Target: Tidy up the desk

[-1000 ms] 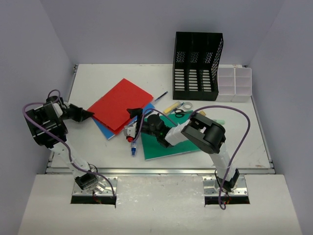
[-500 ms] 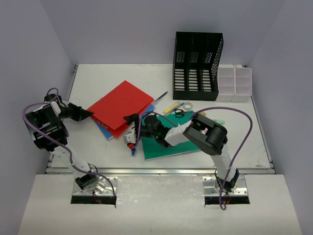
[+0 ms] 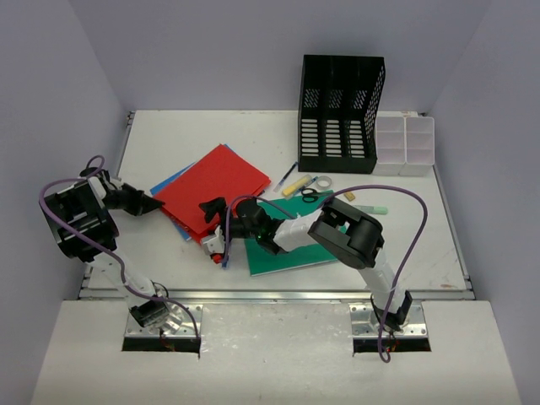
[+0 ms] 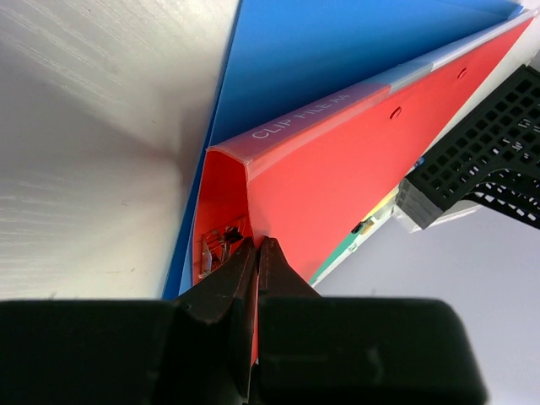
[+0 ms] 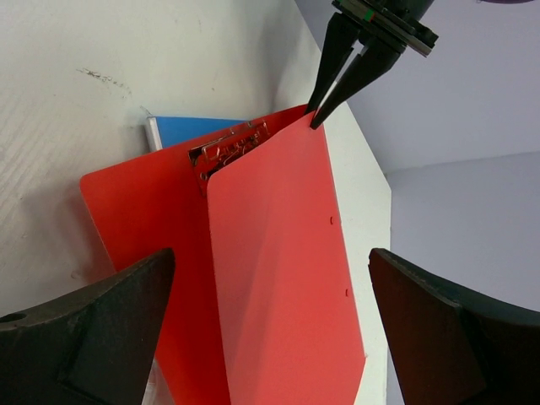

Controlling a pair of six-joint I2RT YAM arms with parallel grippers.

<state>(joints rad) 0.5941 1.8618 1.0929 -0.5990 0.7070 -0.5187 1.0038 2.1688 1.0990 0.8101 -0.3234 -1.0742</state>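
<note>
L gripper (image 4: pixel 256 246) pinches red file (image 3: pixel 215 181) edge; R gripper (image 3: pixel 211 209) spread.

Right tool (image 3: pixel 213 221) has travelled left over the surface (image 3: pixel 169 135), from the green folder's (image 3: pixel 287 246) far-left corner to the red folder's (image 3: pixel 218 187) near-right edge. Red folder turned and slid slightly near and right. Blue folder (image 3: pixel 169 180) beneath it now shows along its far-left edge, no longer at the right. Left tool (image 3: pixel 155 202) sits slightly nearer. Thin pen (image 3: pixel 286 175) has swung steeper.
</note>
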